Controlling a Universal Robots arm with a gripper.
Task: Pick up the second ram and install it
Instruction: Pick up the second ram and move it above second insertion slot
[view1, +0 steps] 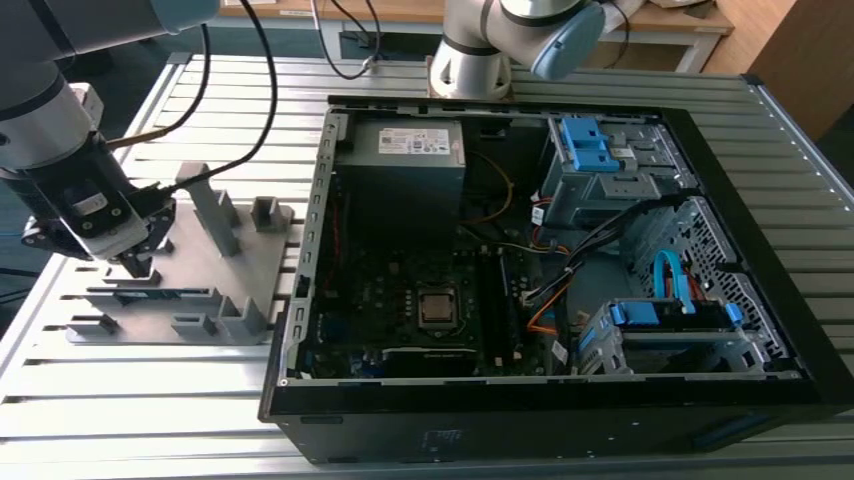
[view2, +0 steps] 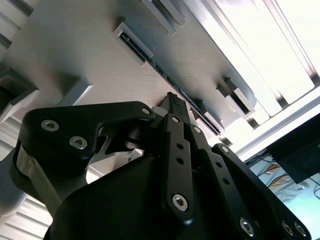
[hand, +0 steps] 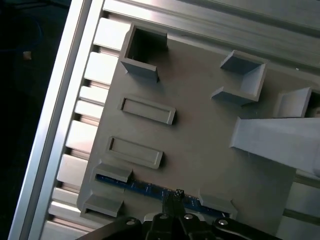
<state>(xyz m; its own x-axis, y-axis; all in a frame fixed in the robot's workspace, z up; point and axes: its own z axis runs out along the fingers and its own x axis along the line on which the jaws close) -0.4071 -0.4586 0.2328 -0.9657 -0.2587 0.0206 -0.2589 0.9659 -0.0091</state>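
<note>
Grey blocks (hand: 103, 204) flank second ram (hand: 141, 186) (seemingly).

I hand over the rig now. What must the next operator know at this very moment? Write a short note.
The claw is low over the grey holder tray, right at the second ram, near its middle. It is shut and grips nothing.
The second ram lies in its slot on the tray, to the exterior view's left of the open computer case.
Done: the claw is at the ram.
Left: the ram is not yet lifted and not yet in the case.
</note>
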